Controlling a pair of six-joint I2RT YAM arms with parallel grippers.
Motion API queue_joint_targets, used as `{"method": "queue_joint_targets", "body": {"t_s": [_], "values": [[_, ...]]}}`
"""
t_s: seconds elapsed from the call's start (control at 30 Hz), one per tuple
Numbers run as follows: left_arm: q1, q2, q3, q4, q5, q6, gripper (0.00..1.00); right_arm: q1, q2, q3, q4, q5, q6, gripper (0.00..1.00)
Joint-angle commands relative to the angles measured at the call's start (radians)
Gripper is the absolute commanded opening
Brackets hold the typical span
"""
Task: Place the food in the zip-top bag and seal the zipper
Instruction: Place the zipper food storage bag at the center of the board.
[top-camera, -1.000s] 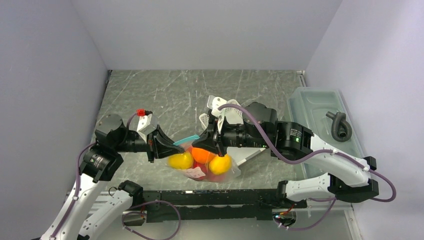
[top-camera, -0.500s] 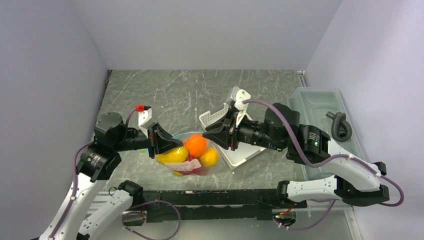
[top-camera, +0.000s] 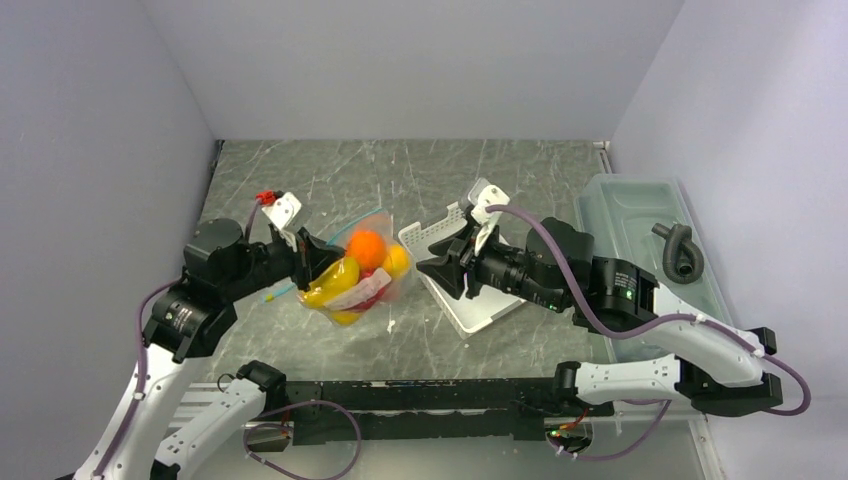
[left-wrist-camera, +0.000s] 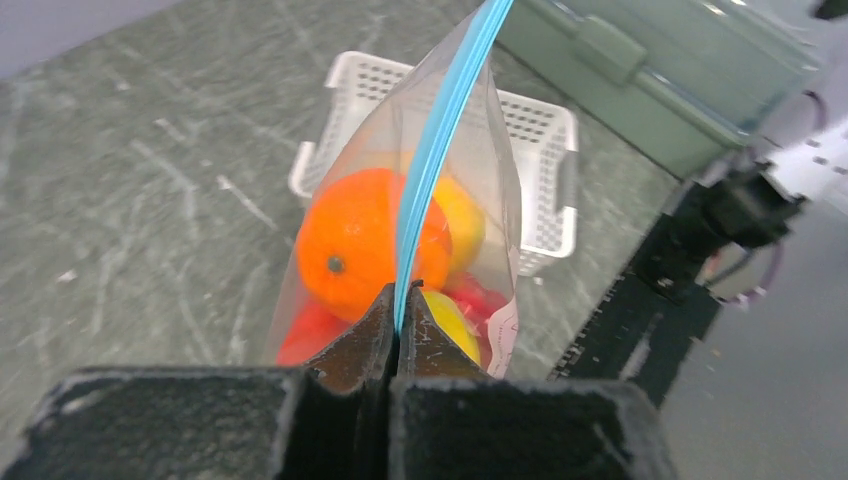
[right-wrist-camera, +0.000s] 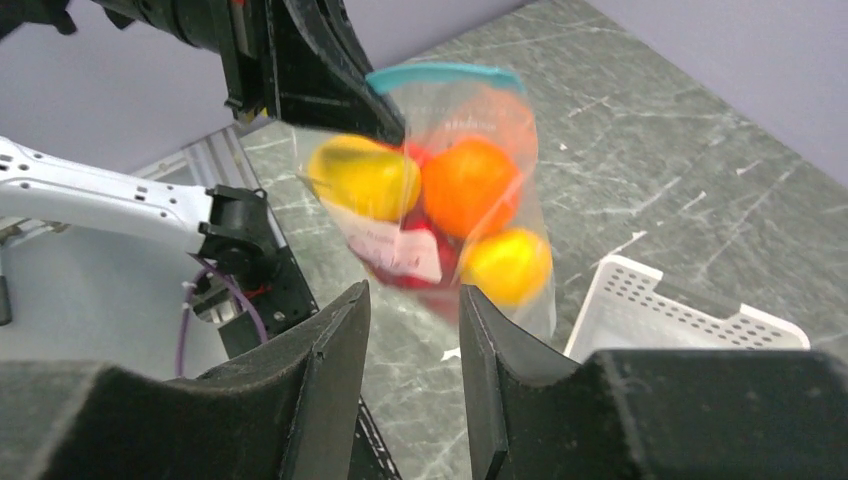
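The clear zip-top bag (top-camera: 360, 275) hangs off the table with the food inside: an orange (left-wrist-camera: 350, 240), a yellow lemon (right-wrist-camera: 365, 175), another yellow piece (right-wrist-camera: 505, 265) and red pieces low down. My left gripper (left-wrist-camera: 398, 300) is shut on the teal-blue zipper (left-wrist-camera: 440, 140) at one end of the bag's mouth and holds the bag up. The strip runs away from the jaws as one thin line. My right gripper (right-wrist-camera: 415, 300) stands open to the right of the bag, apart from it, with nothing between its fingers.
A white perforated basket (top-camera: 480, 310) lies on the table under my right gripper (top-camera: 432, 268). A large translucent lidded bin (top-camera: 640, 230) stands along the right edge, with a grey hose piece on it. Grey walls close in the table.
My right gripper has let go of the bag, opened and pulled back to the right. My left gripper has carried the bag left and farther back.
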Motion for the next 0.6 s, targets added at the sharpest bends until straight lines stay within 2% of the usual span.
{"method": "queue_joint_targets", "body": {"t_s": [0.0,0.33,0.57], "values": [[0.002,0.014,0.071,0.016,-0.250,0.034,0.00,-0.007,-0.050,-0.043,0.048,0.072,0.006,0.42],[0.002,0.130,0.124,-0.020,-0.656,0.092,0.00,-0.013,-0.089,-0.167,0.114,0.088,0.005,0.45],[0.002,0.233,0.140,0.034,-0.942,0.175,0.00,-0.017,-0.095,-0.238,0.162,0.078,0.015,0.47]]}}
